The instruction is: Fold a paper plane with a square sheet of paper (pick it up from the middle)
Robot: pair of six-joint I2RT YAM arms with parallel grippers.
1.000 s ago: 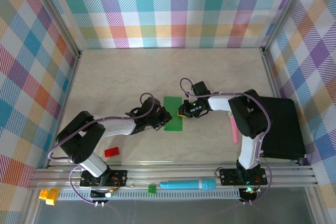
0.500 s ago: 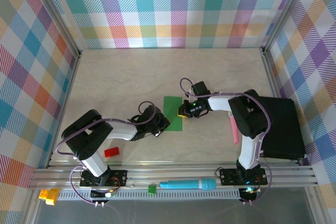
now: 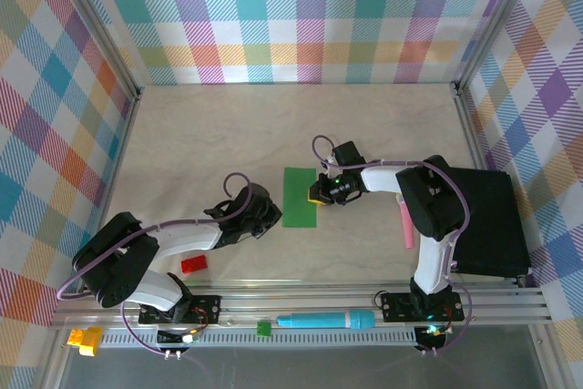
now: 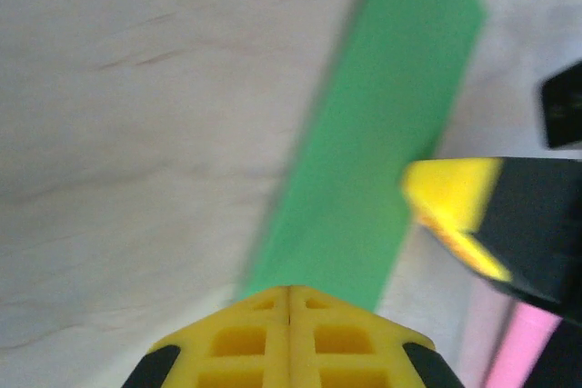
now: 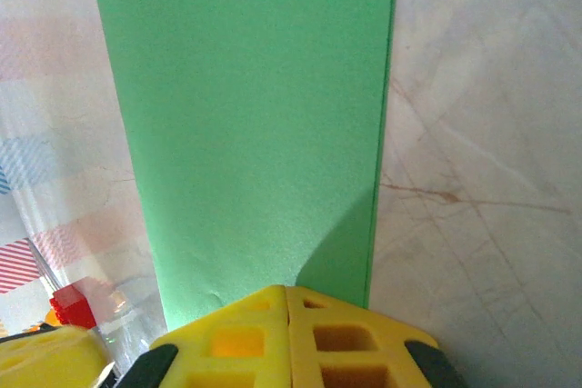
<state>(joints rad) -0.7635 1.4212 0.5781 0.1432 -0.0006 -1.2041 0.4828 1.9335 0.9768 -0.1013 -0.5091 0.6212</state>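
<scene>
Lying flat, the square sheet of paper (image 3: 299,198) looks like a narrow strip. Right gripper (image 5: 288,293) and left gripper (image 4: 289,293) are both clamped together, flanking it

Odds and ends on a pale table inside plaid walls

The marbled beige tabletop (image 3: 228,134) is ringed by pastel plaid walls (image 3: 301,15). A small red block (image 3: 193,264) lies near the front left, and a pink stick (image 3: 406,225) lies lengthwise toward the right, just beside a flat black pad (image 3: 496,225) that fills the right edge. On the aluminium rail (image 3: 310,302) at the front rest a teal cylindrical marker (image 3: 326,321), a tiny green block (image 3: 263,328) just left of it, and a yellow block (image 3: 84,341) at the far left end.
</scene>
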